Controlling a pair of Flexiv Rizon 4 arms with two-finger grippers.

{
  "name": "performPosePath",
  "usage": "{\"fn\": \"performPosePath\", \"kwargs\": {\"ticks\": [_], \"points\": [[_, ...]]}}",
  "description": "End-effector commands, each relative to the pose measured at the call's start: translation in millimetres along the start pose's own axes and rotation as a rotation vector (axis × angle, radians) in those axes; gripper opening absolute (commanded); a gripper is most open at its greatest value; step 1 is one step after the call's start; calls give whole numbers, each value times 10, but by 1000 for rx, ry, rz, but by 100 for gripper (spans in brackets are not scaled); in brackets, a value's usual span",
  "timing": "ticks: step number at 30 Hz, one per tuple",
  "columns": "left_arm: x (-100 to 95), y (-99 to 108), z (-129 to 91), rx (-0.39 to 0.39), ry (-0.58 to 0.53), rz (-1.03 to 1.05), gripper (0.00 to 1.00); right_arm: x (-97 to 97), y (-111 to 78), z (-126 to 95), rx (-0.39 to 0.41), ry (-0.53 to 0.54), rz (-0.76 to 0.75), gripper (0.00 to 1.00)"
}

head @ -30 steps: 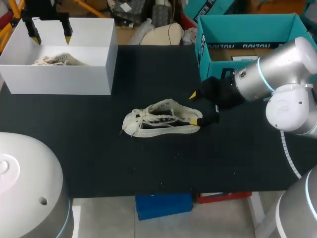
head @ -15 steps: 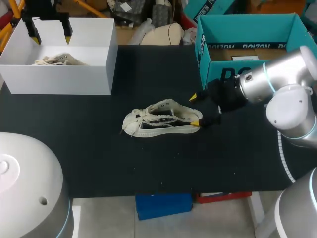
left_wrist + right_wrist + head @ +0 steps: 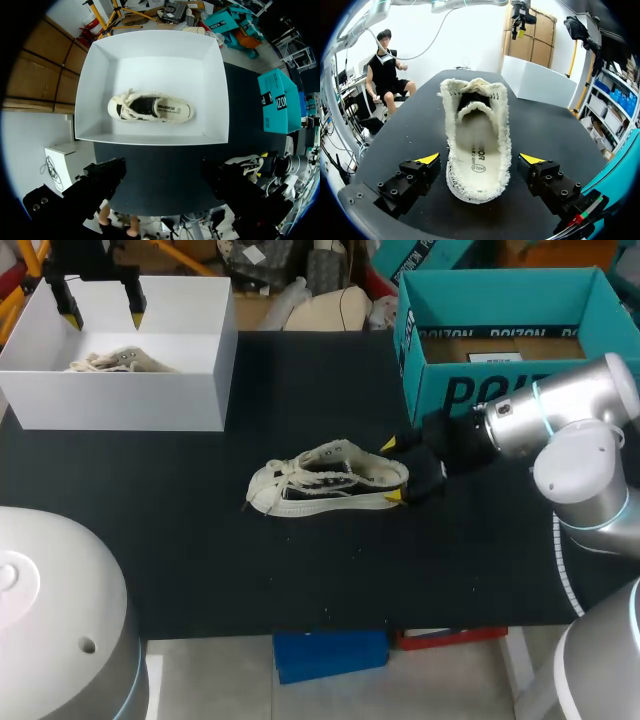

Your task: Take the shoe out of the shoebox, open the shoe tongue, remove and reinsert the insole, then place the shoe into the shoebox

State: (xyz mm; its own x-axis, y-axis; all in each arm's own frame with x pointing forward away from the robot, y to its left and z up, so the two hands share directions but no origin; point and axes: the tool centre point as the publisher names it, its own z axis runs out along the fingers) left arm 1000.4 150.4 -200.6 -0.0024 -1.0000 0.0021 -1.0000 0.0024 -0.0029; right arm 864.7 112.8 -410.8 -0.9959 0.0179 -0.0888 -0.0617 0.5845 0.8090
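From above, the shoe stands on its sole on the black table; its heel end sits between the two yellow tips of the right gripper; the fingers are wide apart; from here I cannot tell if they touch the heel; the blue-green box is just behind that gripper; the left gripper hangs spread wide over the white box, well apart from the shoe, with nothing between its fingers; a second shoe lies in that box.

The left wrist view looks straight down into the white box; the second shoe lies flat on the floor of the box, ahead of the wide-open left gripper; its whole top shows here.

The right wrist view looks into the shoe from the heel; the right gripper has one yellow tip on each side of the heel, with a thin dark gap at both sides; the insole lies inside the shoe, which only this view shows.
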Motion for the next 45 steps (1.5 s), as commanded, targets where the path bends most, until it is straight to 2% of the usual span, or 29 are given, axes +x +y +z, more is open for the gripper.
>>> {"fn": "performPosePath", "kwargs": {"ticks": [1, 23, 24, 25, 36, 42, 45], "points": [[-1, 1, 1, -1, 0, 0, 100, -27, -27, 64, -9, 9, 1, 100], [-1, 1, 1, -1, 0, 0, 100, 6, -150, 250, -69, 46, 32, 100], [-1, 1, 1, -1, 0, 0, 100, 7, -147, 261, -63, 60, 33, 32], [-1, 1, 1, -1, 0, 0, 100, 11, -146, 271, -62, 68, 33, 0], [23, 11, -27, 2, 12, -1, 100, 11, -146, 271, -62, 68, 33, 0], [306, 248, -192, 34, 41, 17, 100, 11, -146, 271, -62, 68, 33, 0], [532, 471, -175, 81, -8, 20, 100, 11, -146, 271, -62, 68, 33, 0]]}}
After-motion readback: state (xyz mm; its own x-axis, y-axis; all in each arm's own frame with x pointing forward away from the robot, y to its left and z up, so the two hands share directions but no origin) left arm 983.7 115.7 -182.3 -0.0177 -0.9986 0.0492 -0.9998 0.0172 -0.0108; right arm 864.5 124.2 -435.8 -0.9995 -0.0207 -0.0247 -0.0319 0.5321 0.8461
